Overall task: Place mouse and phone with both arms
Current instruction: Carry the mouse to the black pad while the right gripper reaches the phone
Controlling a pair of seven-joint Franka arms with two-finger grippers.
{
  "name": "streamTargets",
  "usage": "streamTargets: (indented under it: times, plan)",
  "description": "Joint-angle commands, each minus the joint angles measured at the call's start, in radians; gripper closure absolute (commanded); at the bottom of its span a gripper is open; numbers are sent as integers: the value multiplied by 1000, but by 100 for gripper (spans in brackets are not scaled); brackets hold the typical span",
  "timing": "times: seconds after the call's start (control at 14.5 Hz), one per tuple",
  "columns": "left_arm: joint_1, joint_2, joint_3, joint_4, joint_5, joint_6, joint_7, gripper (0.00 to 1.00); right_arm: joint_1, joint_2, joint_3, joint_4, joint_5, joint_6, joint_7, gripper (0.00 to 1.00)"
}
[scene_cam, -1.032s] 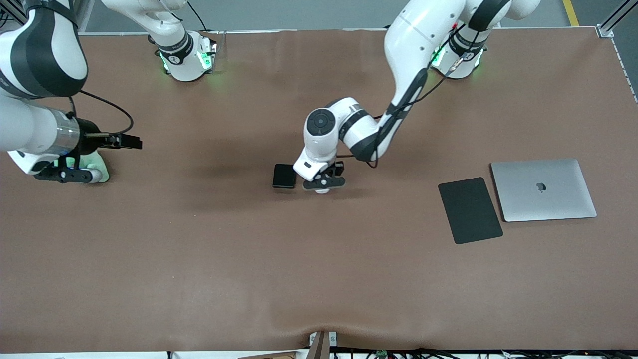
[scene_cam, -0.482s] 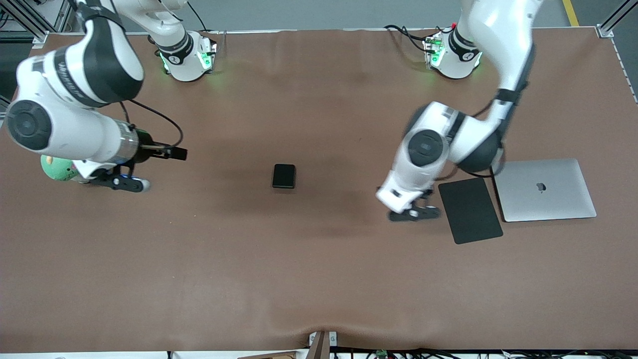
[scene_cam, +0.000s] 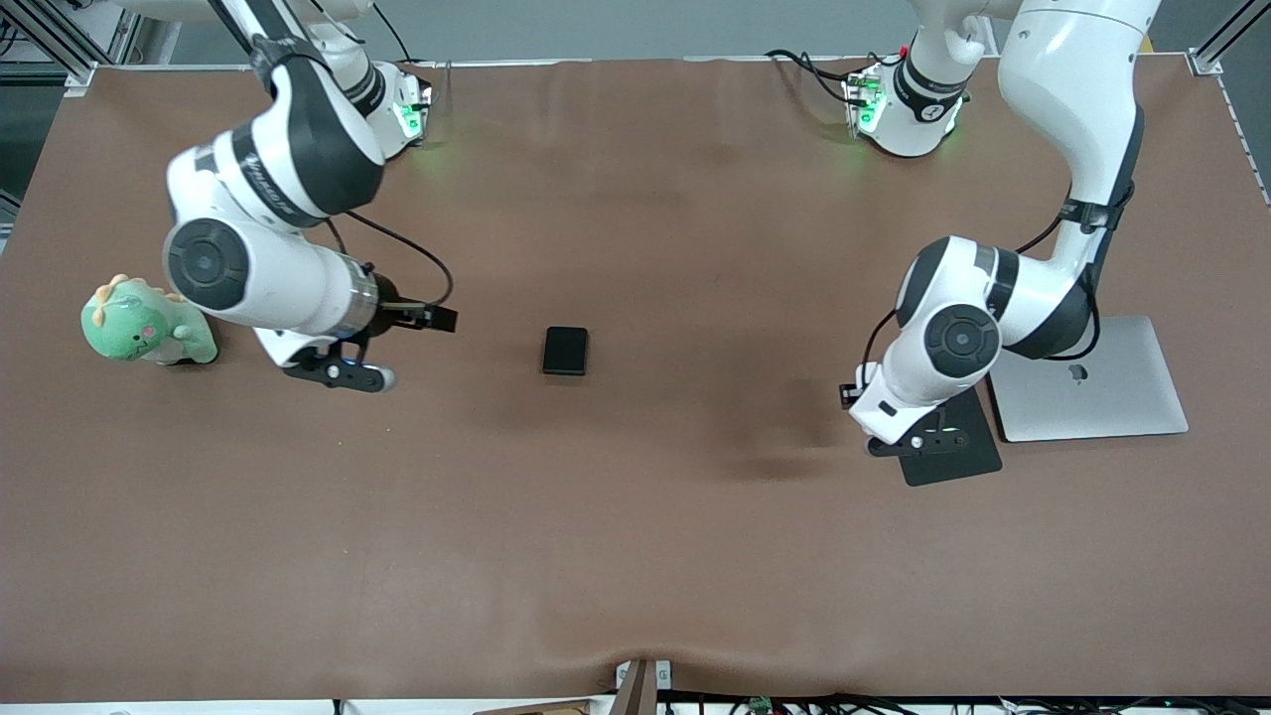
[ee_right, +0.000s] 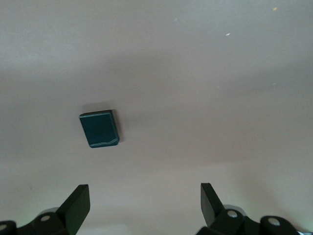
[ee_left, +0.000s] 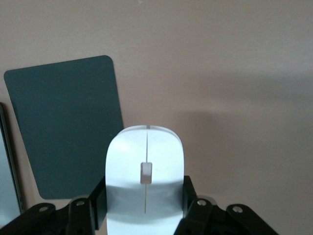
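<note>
- Mouse (ee_left: 145, 183): white, oval, thin grey line down its middle; clamped between the two fingers of the left hand (ee_left: 145, 208), one finger (ee_left: 98, 198) on each flank. Held in the air over the mouse pad's edge toward the right arm's end of the bench. Not visible in the front view, hidden under the wrist.
- Left hand (scene_cam: 918, 442): closed on the mouse, over the corner of the mouse pad farthest from the front camera's side.
- Phone (scene_cam: 565, 351): small black slab, flat on the bench (scene_cam: 635, 556) near mid-table, alone, nothing touching it. Also seen from the right wrist (ee_right: 100, 129).
- Right hand (scene_cam: 338, 374): fingers spread wide, nothing between them; the two finger (ee_right: 78, 203) tips frame bare bench in the wrist view, with the phone well apart from them. It sits over the bench between the plush toy and the phone.
- Mouse pad (scene_cam: 978, 452): thin, black, rectangular, flat, toward the left arm's end; seen dark teal in the left wrist view (ee_left: 63, 122).
- Laptop (scene_cam: 1102, 397): silver, lid shut, just beside the mouse pad, partly covered by the left arm.
- Plush toy (scene_cam: 144, 326): green dinosaur, at the right arm's end of the bench.
</note>
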Motion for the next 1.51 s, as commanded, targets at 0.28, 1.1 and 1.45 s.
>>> streamTargets:
  times: [0.28, 1.1, 1.45]
  plan:
    - [149, -74, -13, -197, 23, 175, 162, 100, 2, 9, 78, -128, 14, 224, 22, 0]
    - [212, -130, -30, -407, 29, 375, 201, 100, 90, 104, 108, -328, -2, 656, 73, 0]
    - [206, -137, -108, -429, 28, 377, 55, 100, 128, 181, 108, -322, -181, 684, 216, 0]
